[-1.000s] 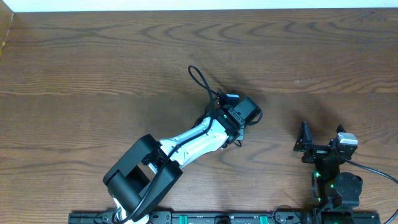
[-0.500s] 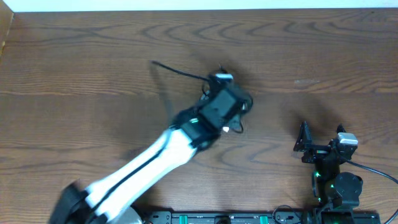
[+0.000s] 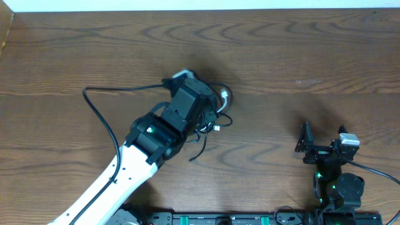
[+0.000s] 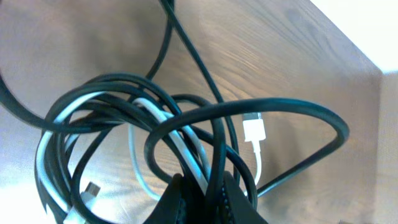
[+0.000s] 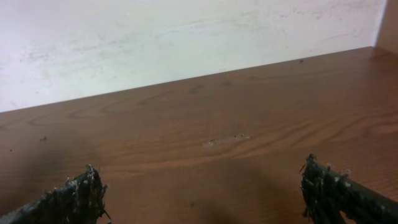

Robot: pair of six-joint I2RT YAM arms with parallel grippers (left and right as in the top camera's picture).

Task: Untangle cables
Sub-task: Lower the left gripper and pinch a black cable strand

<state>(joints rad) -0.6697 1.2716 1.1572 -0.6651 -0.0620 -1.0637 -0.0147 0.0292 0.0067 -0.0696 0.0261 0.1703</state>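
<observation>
Black glossy cables [image 4: 280,107] and one thin white cable [image 4: 254,132] hang looped in a knot from my left claw above the table, round rubbery strands crossing. The strands are still looped together, so I judge untangling barely begun, most left. My left claw [image 4: 202,199] is pinched tight on the bundle's strands; my right claw [image 3: 323,137] gapes empty, well apart on the grainy brown wood table [image 3: 312,50].

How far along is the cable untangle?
Done: little. In hand: the left claw is shut on strands of the bundle, black and white together. Left: the white cable is looped through the black coils, nothing fully separated. The right claw sits open and empty, apart from the bundle.
</observation>
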